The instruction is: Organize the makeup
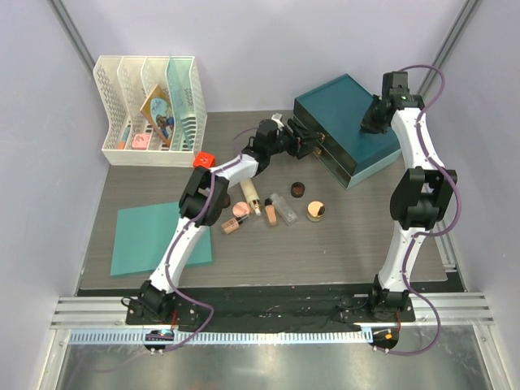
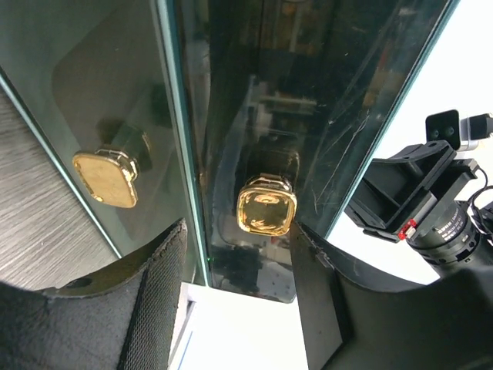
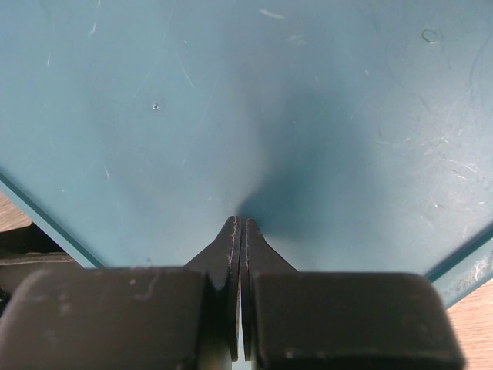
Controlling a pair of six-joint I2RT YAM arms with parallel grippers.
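Note:
The makeup lies loose mid-table: a dark brown jar [image 1: 297, 190], a gold-lidded jar [image 1: 316, 211], a clear bottle [image 1: 281, 210], a beige tube [image 1: 253, 197], a pink compact [image 1: 240, 210] and peach sticks [image 1: 231, 226]. Behind them stands a teal drawer box [image 1: 345, 122]. My left gripper [image 1: 302, 143] [image 2: 239, 231] is open at the box's glossy drawer front. A gold knob [image 2: 266, 210] sits just beyond its fingertips, nearer the right finger [image 2: 316, 293], and is not clamped. A second gold knob [image 2: 105, 178] is to the left. My right gripper [image 1: 370, 122] [image 3: 241, 221] is shut, its tips against the box's teal top [image 3: 231, 100].
A white rack [image 1: 114, 81] with a picture card and pink items stands at the back left. A flat teal mat [image 1: 146, 240] lies front left. A small red object [image 1: 203, 158] sits by the rack's right end. Grey walls close in the left, back and right.

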